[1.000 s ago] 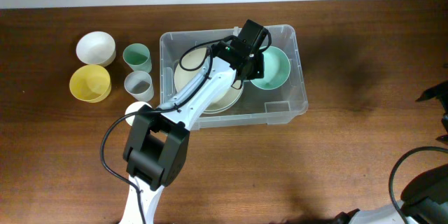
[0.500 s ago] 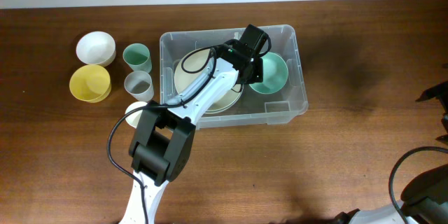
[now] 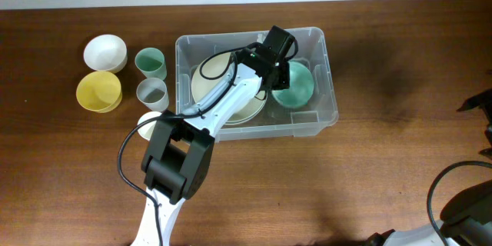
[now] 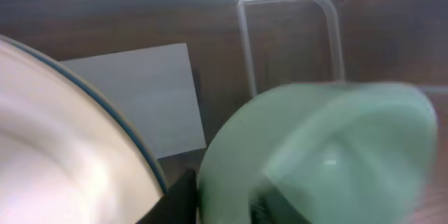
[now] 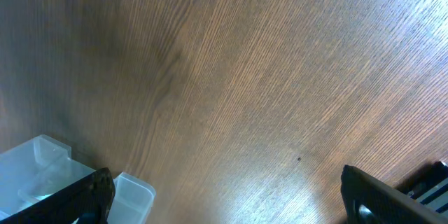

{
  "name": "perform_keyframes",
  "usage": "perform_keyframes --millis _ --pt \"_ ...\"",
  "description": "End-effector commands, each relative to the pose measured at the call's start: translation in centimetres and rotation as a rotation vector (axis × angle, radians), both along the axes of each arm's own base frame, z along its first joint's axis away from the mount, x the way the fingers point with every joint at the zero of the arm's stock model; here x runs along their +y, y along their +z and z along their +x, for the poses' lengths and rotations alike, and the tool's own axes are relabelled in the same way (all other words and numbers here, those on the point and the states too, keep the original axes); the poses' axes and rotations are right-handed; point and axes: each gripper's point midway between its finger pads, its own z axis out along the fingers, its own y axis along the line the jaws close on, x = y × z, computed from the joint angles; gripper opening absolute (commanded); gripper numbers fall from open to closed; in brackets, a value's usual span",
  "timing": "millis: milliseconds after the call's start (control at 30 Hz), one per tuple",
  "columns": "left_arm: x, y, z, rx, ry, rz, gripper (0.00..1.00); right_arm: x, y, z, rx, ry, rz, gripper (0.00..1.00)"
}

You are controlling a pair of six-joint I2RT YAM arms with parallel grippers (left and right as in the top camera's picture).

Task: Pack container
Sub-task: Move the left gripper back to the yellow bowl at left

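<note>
- Overhead: the container (image 3: 311,127) sits mid-table, holding a cream plate (image 3: 211,84) and a green bowl (image 3: 301,86). The left gripper (image 3: 278,77) reaches inside, at the bowl's left rim; its jaws are slightly parted.
- Left wrist: the blurred bowl lies beside the plate, near a white label (image 4: 140,91). Whether the bowl is gripped I cannot tell.
- Right wrist: the right gripper (image 5: 225,182) is spread wide and empty above the wooden table (image 5: 245,77), with a container corner at lower left.
</note>
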Motion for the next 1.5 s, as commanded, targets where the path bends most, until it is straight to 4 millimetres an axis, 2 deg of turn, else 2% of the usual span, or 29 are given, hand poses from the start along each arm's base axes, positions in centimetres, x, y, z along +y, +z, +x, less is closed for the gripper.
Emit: perform_keyframes --millis 0,100,233,300,400,467,533,567,600,700,767,933,967,1000,1167,1333,1467 --pt "-0.3 1.0 0.8 -0.041 -0.042 0.005 0.35 0.0 -0.1 -0.2 0.006 -0.011 0.001 0.99" --pt "-0.6 1.9 1.2 -0.065 -0.061 0.003 0.44 0.0 -0.1 -0.2 0.006 -0.011 0.001 0.99" --pt "-0.8 4.0 2.3 -0.114 -0.076 -0.012 0.61 0.0 -0.1 -0.2 0.006 -0.011 0.001 0.99" --pt "-0.8 5.6 3.1 -0.147 -0.083 -0.020 0.72 0.0 -0.1 -0.2 0.006 -0.011 0.001 0.99" --pt "0.0 8.9 4.4 -0.192 -0.069 -0.035 0.73 0.0 -0.1 -0.2 0.006 -0.011 0.001 0.99" --pt "1.5 12.0 5.3 -0.214 -0.039 -0.045 0.80 0.0 -0.1 -0.2 0.006 -0.011 0.001 0.99" --pt "3.5 14.3 6.0 -0.230 0.000 -0.041 0.87 0.0 -0.1 -0.2 0.006 -0.011 0.001 0.99" --pt "4.9 15.4 6.3 -0.235 0.027 -0.029 0.87 0.0 -0.1 -0.2 0.006 -0.011 0.001 0.99" --pt "6.6 16.4 6.5 -0.234 0.058 -0.012 0.98 0.0 -0.1 -0.2 0.006 -0.011 0.001 0.99" --pt "13.5 18.4 6.3 -0.199 0.186 0.073 0.99 0.0 -0.1 -0.2 0.006 -0.011 0.001 0.99" --pt "18.6 18.8 5.6 -0.148 0.309 0.128 0.99 0.0 -0.1 -0.2 0.006 -0.011 0.001 0.99" --pt "31.4 17.1 2.4 0.072 0.664 0.145 0.99 0.0 -0.1 -0.2 0.006 -0.011 0.001 0.99" --pt "35.2 16.1 1.4 0.150 0.752 0.113 0.99 0.0 -0.1 -0.2 0.006 -0.011 0.001 0.99" --pt "36.7 15.6 0.9 0.185 0.782 0.086 0.99 0.0 -0.1 -0.2 0.006 -0.011 0.001 0.99" --pt "42.9 12.4 -1.2 0.327 0.918 0.035 0.99 0.0 -0.1 -0.2 0.006 -0.011 0.001 0.99" --pt "46.2 8.5 -3.0 0.449 0.992 0.044 0.99 0.0 -0.1 -0.2 0.006 -0.011 0.001 0.99" --pt "47.7 5.2 -3.7 0.505 1.025 0.044 0.99 0.0 -0.1 -0.2 0.006 -0.011 0.001 0.99"
